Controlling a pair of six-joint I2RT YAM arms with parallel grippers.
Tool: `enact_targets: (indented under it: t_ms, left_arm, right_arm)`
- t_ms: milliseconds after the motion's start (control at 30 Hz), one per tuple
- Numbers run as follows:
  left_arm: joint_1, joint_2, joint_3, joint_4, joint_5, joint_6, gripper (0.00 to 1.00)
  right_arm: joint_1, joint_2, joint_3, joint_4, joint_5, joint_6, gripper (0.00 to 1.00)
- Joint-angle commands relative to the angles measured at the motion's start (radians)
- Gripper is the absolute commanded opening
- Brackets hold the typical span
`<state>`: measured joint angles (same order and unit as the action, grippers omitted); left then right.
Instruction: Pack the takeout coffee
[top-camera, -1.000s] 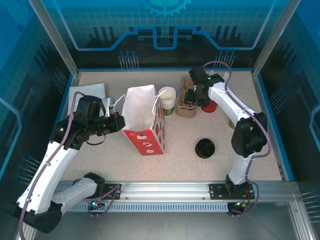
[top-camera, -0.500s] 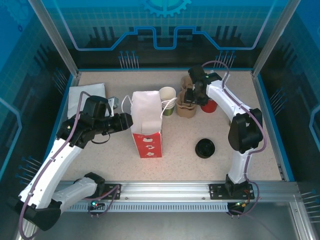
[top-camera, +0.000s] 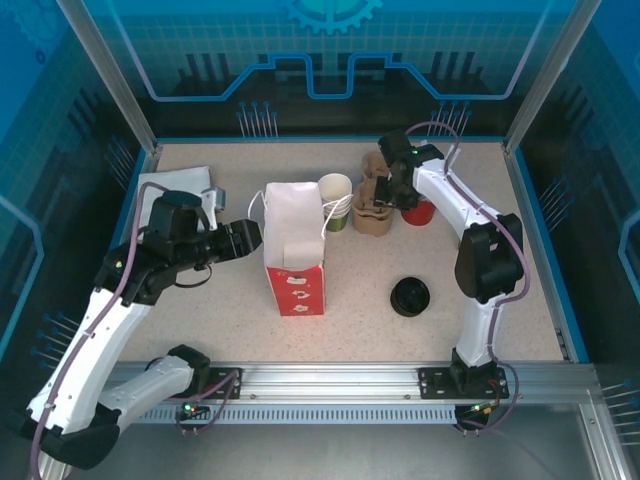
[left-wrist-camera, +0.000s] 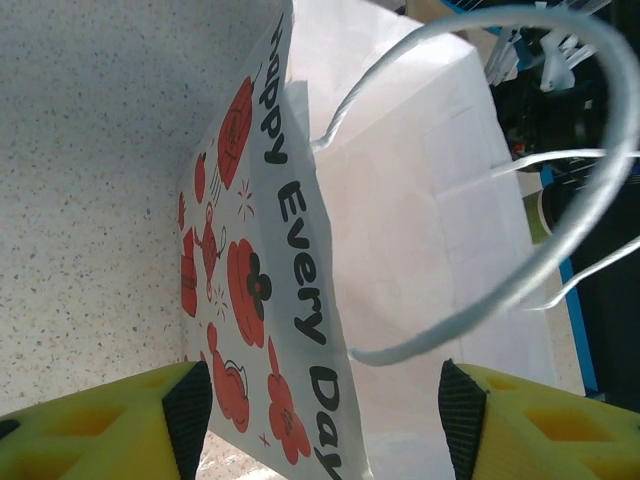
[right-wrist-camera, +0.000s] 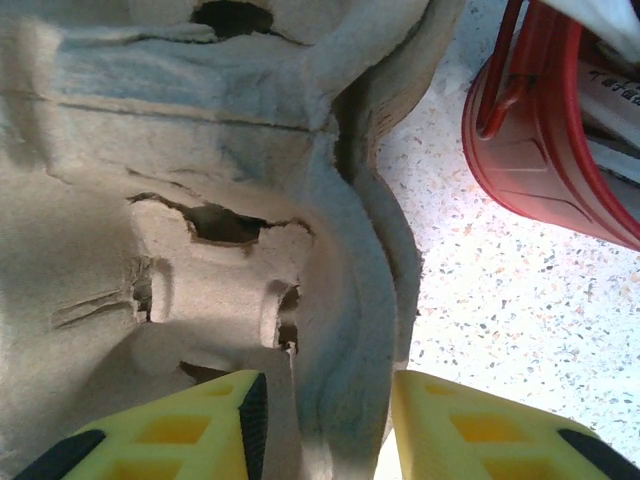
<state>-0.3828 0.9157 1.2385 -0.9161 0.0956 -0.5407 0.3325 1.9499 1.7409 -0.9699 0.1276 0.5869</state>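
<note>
The takeout coffee is hidden. A white paper bag (top-camera: 295, 245) with red print (left-wrist-camera: 245, 300) stands upright mid-table, its string handle (left-wrist-camera: 590, 200) looping up. My left gripper (top-camera: 250, 237) is open just left of the bag; its fingertips (left-wrist-camera: 325, 400) flank the bag's near corner without touching it. A brown pulp cup carrier (top-camera: 372, 222) sits right of the bag. My right gripper (top-camera: 385, 195) is low over the carrier. Its narrowed jaws (right-wrist-camera: 330, 400) straddle the carrier's raised rim (right-wrist-camera: 360, 280), with a thin sliver of gap on the right side.
A stack of lidless green cups (top-camera: 335, 190) stands between bag and carrier. A red container (top-camera: 420, 213) (right-wrist-camera: 540, 130) sits just right of the carrier. Black lids (top-camera: 410, 296) lie toward the front right. White paper (top-camera: 170, 187) lies at the back left.
My left gripper opened and let go of the bag, which went from tilted to upright. My right gripper's jaws narrowed around the carrier's rim. The carrier has not moved.
</note>
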Motion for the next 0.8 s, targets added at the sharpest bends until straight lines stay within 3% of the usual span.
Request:
enact_targets:
  t_ms: [0, 267, 767]
  left_arm:
    - [-0.006, -0.015, 0.053, -0.026, -0.034, 0.035, 0.66]
    - [-0.006, -0.016, 0.081, -0.039, -0.061, 0.042, 0.66]
    - [-0.006, -0.027, 0.106, -0.021, -0.079, 0.047, 0.67]
  right_arm:
    - [-0.016, 0.003, -0.015, 0.009, 0.001, 0.005, 0.36]
    - [-0.024, -0.026, -0.022, 0.014, -0.015, -0.013, 0.16]
    - [-0.047, -0.204, -0.107, 0.107, -0.144, -0.117, 0.0]
